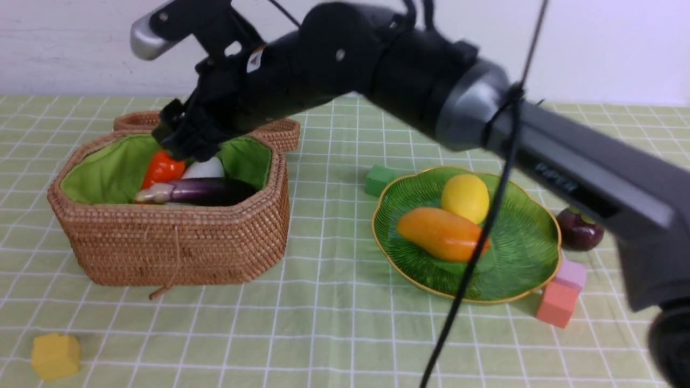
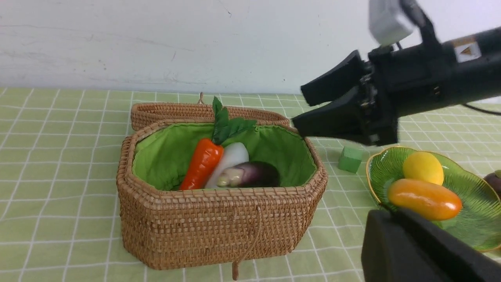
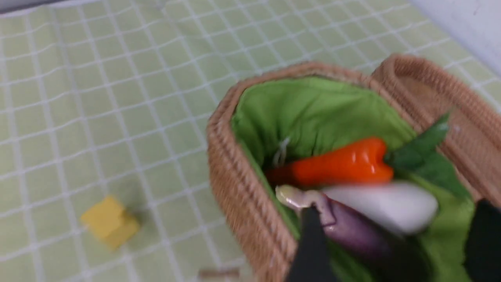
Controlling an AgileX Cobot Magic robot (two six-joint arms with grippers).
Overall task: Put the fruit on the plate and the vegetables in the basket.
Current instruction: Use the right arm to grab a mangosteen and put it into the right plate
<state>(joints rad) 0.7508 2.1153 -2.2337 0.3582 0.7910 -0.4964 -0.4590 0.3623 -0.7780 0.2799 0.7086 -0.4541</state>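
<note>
A: Start at the table's left edge. What's there?

B: A yellow foam cube (image 1: 55, 355) near the front left corner, well apart from everything and no part of the job. Next comes the basket (image 1: 178, 253) on the left half of the table, lid folded back behind it so the mouth stays clear for dropping things in.

A: What's inside?

B: The carrot (image 1: 161, 170) leaning on the green lining, the white radish (image 1: 204, 168) beside it, and the eggplant (image 1: 202, 191) lying across the front of both. I can't find the cucumber; it may be underneath, I can't tell.

A: And the right gripper?

B: The right gripper (image 2: 317, 107) hangs over the basket, jaws spread and empty. My guess is it reached across from the right side to let a vegetable go. The left gripper (image 2: 411, 246) is held well above the table, at the wrist view's edge, its jaws closed with nothing between them.

A: Further right?

B: A green cube (image 1: 379, 180), then the plate (image 1: 531, 264) right of centre, holding the lemon (image 1: 465, 198) and the mango (image 1: 441, 234) touching each other. The mangosteen (image 1: 579, 230) rests on the cloth just beside the plate's right rim, so that fruit is not yet placed. Pink and coral cubes (image 1: 563, 293) sit against the plate's front right edge
</note>
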